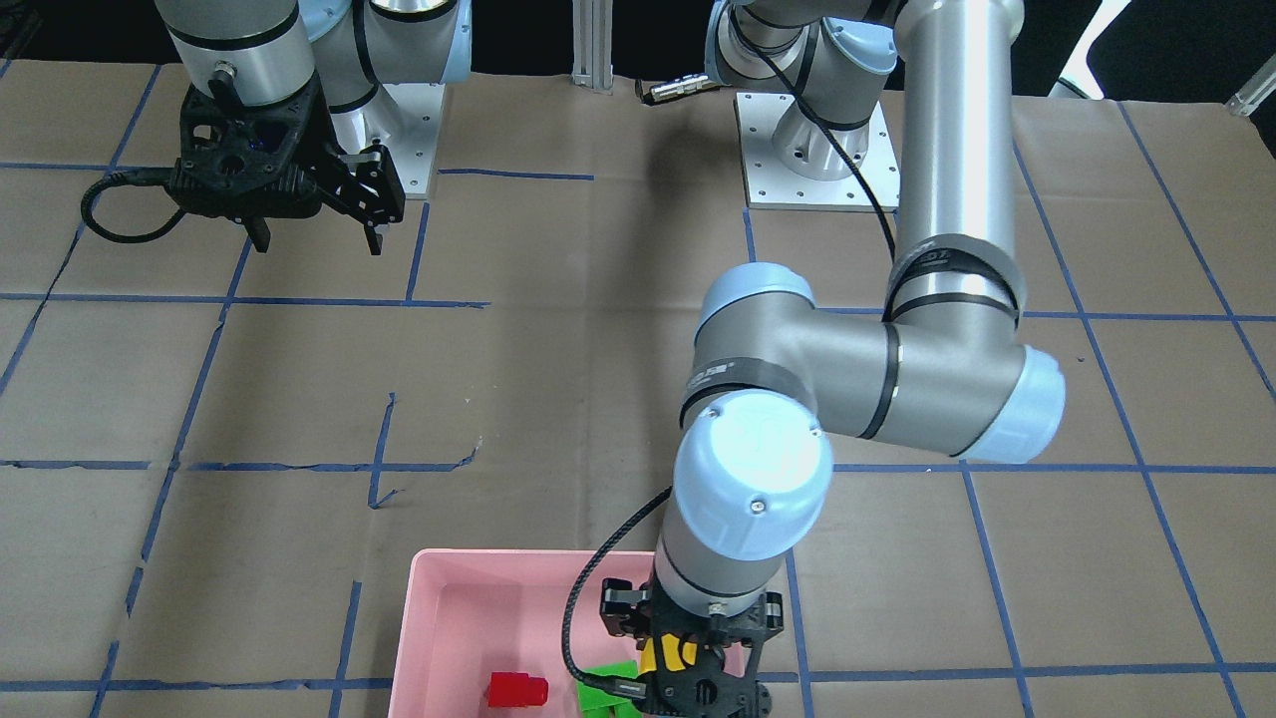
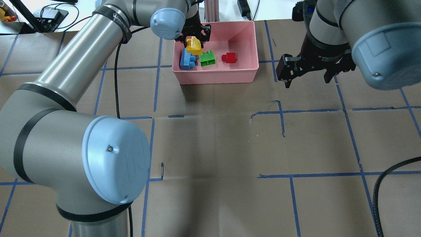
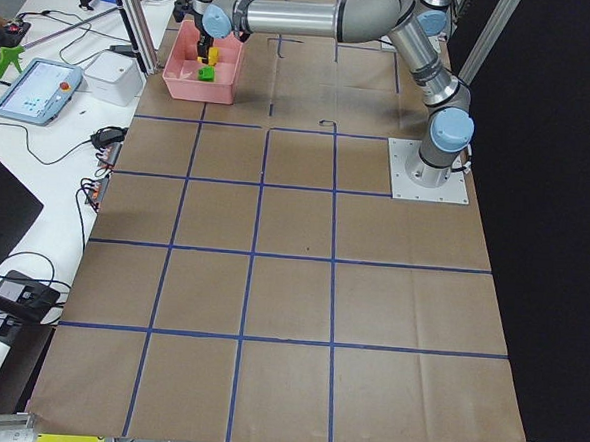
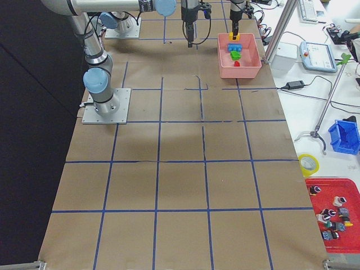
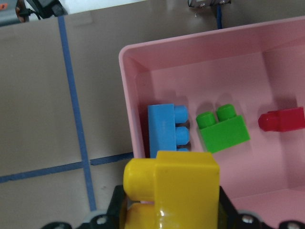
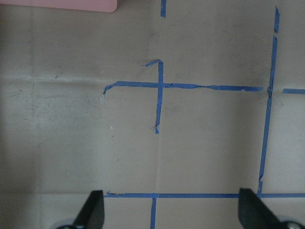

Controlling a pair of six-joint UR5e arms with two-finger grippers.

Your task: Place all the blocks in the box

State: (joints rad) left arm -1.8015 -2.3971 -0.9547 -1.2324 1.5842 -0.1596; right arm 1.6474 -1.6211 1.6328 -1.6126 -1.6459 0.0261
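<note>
Over the box [image 2: 217, 76], the left gripper [image 2: 194, 43] clasped the yellow block [image 5: 183, 183] above the blue block [image 2: 187, 61]; the green block [image 2: 207, 59] and the red block [image 2: 229, 58] lay inside too. The right gripper [image 2: 308, 82] hung with jaws apart over the table [image 2: 213, 148].

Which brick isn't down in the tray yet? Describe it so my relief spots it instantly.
Find the pink tray at the table's far edge from the robot. At its end on the robot's left, the left tool grips a yellow brick above the floor. Only it is held; the blue brick, green brick and red brick lie inside.
</note>
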